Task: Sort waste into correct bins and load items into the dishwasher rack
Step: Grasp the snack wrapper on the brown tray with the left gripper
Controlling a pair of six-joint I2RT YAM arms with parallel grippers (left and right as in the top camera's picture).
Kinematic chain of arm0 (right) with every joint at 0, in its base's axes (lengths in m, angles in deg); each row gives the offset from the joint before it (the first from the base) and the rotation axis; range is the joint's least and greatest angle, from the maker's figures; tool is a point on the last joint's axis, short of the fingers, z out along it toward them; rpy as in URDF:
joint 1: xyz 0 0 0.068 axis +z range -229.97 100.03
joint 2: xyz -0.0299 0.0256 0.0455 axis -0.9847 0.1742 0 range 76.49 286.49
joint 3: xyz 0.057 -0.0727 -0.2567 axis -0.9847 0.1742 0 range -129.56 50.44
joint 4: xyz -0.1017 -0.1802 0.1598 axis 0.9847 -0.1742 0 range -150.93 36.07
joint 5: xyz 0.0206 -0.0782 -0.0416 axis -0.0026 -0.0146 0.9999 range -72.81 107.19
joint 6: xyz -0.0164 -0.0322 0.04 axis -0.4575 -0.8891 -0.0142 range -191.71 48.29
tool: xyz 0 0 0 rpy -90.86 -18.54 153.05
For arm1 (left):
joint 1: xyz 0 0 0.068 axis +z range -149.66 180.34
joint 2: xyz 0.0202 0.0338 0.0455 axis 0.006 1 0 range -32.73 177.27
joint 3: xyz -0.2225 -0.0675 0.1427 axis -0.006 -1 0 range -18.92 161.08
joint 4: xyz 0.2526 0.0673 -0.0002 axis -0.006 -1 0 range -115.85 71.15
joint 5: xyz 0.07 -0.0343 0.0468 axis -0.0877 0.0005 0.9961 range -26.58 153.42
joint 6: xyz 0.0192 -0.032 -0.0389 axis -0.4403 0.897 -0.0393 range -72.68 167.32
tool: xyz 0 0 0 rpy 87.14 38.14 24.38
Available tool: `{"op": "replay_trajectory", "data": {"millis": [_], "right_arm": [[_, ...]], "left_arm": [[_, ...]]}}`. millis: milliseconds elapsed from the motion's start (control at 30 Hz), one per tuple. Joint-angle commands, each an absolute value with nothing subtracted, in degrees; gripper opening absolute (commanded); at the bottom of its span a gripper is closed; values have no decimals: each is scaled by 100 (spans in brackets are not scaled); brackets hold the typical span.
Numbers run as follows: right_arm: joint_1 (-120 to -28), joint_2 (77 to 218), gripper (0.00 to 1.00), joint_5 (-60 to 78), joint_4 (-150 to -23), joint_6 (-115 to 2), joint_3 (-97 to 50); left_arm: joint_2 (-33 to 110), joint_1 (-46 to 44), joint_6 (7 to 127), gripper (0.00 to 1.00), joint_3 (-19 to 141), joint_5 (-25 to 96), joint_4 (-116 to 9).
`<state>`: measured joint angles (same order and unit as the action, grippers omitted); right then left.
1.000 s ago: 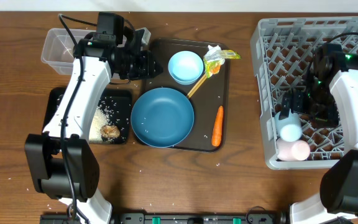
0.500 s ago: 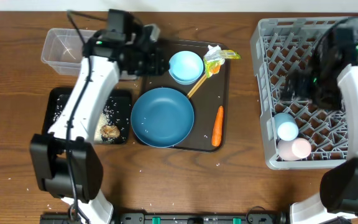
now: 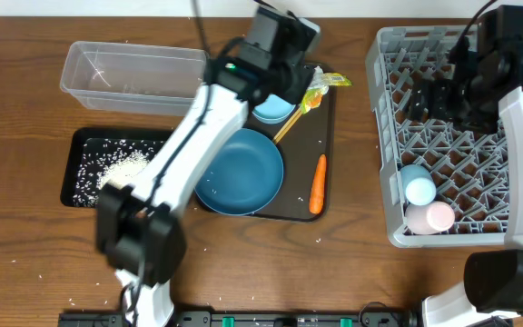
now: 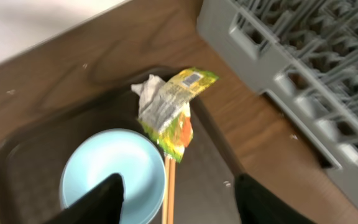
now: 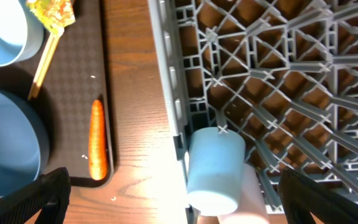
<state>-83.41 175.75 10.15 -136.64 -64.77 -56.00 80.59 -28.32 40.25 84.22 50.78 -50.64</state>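
My left gripper (image 3: 284,77) hangs open over the serving tray's far end; nothing is between its fingers (image 4: 104,199). Under it sit the small light-blue bowl (image 4: 114,171) and the chopsticks (image 4: 168,186). Just past them lie the yellow-green wrapper (image 4: 173,106) and white paper (image 4: 146,87). The large dark-blue bowl (image 3: 239,173) and carrot (image 3: 317,183) rest on the same tray. My right gripper (image 3: 434,98) is open and empty, high over the grey rack (image 3: 479,54). The light-blue cup (image 5: 215,168) and pink cup (image 3: 436,219) lie in the rack's near-left corner.
The clear tub (image 3: 134,68) stands at the back left, with the black tray (image 3: 84,145) holding rice (image 3: 121,165) in front of it. Loose grains dot the wooden table. The dark-brown serving tray (image 3: 300,204) fills the middle, and my left arm crosses its left side.
My left arm swung right from beside the clear tub to over the small bowl, and its jaws now stand wider. My right gripper rose away from the cups toward the rack's far side.
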Motion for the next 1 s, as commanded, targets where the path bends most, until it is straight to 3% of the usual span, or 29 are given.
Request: {"op": "replay_trajectory", "data": {"millis": [0,200,500,867,967], "right_arm": [[-8282,17522,99,1006,-13686,-6560,-5652],[-8282,17522,99,1126,-13726,-6560,-5652],[-8282,17522,99,1141,-13712,-6621,-5652],[-8284,17522,99,1290,-13706,-6667,-5652],[-8284,17522,99,1290,-13697,-6665,-5652]], "left_arm": [[8675,-2902,3680,65,8461,5281,-4813],[9366,-3097,3557,78,8461,5283,-4194],[9980,-3350,3380,88,8461,5817,-3667],[10439,-3293,3275,87,8461,6062,-2926],[10439,-3285,3275,69,8461,6073,-2924]]}}
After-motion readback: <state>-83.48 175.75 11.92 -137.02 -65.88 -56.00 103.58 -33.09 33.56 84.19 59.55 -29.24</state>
